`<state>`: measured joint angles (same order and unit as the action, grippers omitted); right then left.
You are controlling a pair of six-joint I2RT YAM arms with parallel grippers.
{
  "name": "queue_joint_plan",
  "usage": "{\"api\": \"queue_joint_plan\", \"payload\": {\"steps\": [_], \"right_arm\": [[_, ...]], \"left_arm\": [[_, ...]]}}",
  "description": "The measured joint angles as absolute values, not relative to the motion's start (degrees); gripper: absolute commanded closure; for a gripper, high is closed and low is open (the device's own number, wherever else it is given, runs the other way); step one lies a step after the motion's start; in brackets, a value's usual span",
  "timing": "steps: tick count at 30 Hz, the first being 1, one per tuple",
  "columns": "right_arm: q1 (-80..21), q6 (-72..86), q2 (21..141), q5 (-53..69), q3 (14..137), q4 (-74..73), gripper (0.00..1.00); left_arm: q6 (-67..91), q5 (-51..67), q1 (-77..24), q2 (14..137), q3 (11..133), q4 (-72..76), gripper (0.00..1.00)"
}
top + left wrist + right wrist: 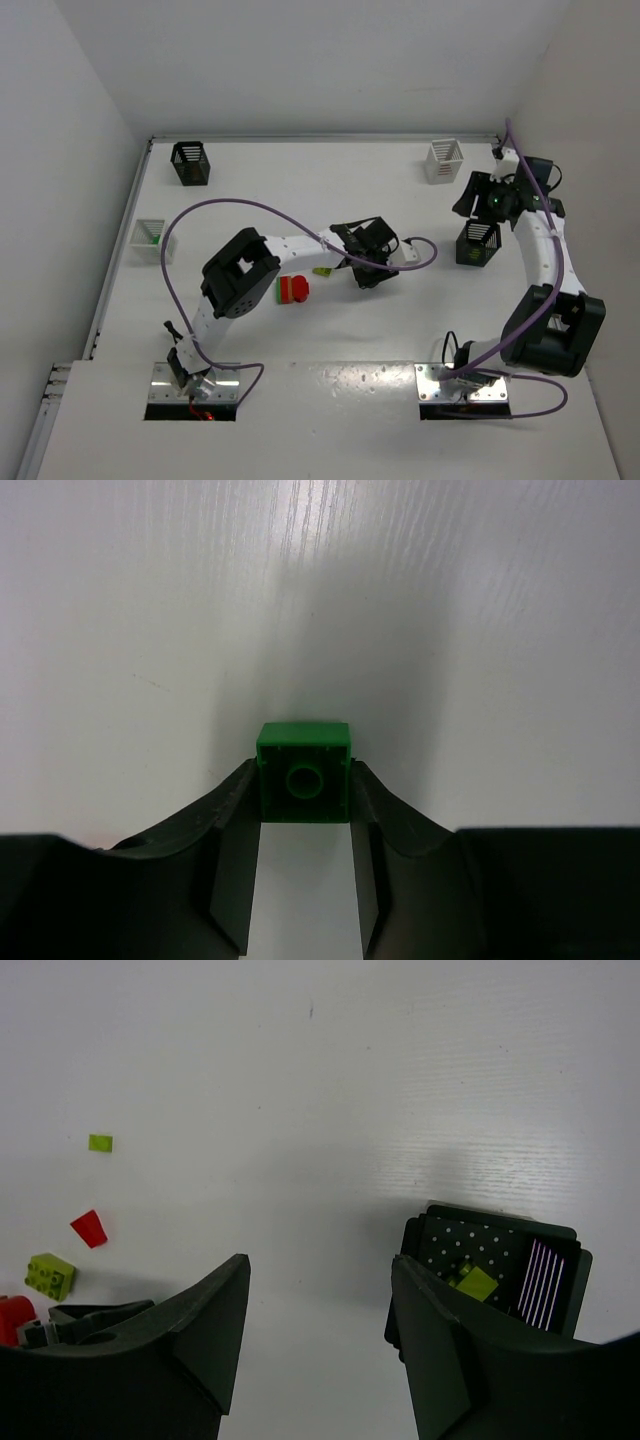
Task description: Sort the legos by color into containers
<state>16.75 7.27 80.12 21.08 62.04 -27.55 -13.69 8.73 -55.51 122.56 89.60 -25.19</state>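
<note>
My left gripper [366, 268] [304, 782] is shut on a green brick [304, 752], held at the fingertips over the bare white table. My right gripper [476, 200] [318, 1265] is open and empty, above the table just left of a black basket [478, 243] [545, 1260] that holds a yellow-green piece [477, 1283]. A red stack with green under it [292, 290] and a yellow-green piece [322, 271] lie left of my left gripper. The right wrist view shows loose pieces: a tiny yellow-green one [100, 1142], a red one [89, 1228] and a yellow-green brick [51, 1274].
A second black basket [190, 163] stands at the back left. A white basket [150, 238] with green inside is at the left edge. Another white basket [443, 160] is at the back right. Walls close in the back and sides.
</note>
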Motion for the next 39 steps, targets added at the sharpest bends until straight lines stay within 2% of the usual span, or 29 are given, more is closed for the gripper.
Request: {"api": "queue_joint_plan", "payload": {"steps": [6,10,14,15,19,25,33,39], "right_arm": [[16.8,6.9,80.1,22.1,62.0,-27.7,0.41],[16.3,5.9,80.1,24.3,62.0,-28.5,0.41],[14.6,5.2,80.2,27.9,62.0,-28.7,0.39],[13.8,4.9,80.3,28.7,62.0,-28.7,0.36],[6.9,4.0,83.0,30.7,62.2,-28.8,0.33],[-6.1,3.2,89.4,30.2,65.9,-28.9,0.32],[-19.0,0.4,95.6,26.6,75.0,-28.8,0.32],[-24.7,-1.4,98.3,23.8,76.4,-29.0,0.32]], "left_arm": [[-13.4,8.6,-54.8,122.3,89.5,-25.5,0.65],[-10.6,9.1,-50.7,117.5,87.0,-27.7,0.65],[-6.7,8.0,-39.4,103.6,83.3,-28.4,0.65],[-6.2,7.3,-36.1,99.4,82.7,-28.4,0.65],[-4.8,5.0,-19.5,83.6,82.0,-30.2,0.65],[-6.2,7.8,1.9,71.7,77.9,-37.7,0.65],[-11.6,16.0,24.6,73.3,74.4,-47.1,0.65],[-15.6,22.6,36.1,84.6,77.1,-51.3,0.63]]}}
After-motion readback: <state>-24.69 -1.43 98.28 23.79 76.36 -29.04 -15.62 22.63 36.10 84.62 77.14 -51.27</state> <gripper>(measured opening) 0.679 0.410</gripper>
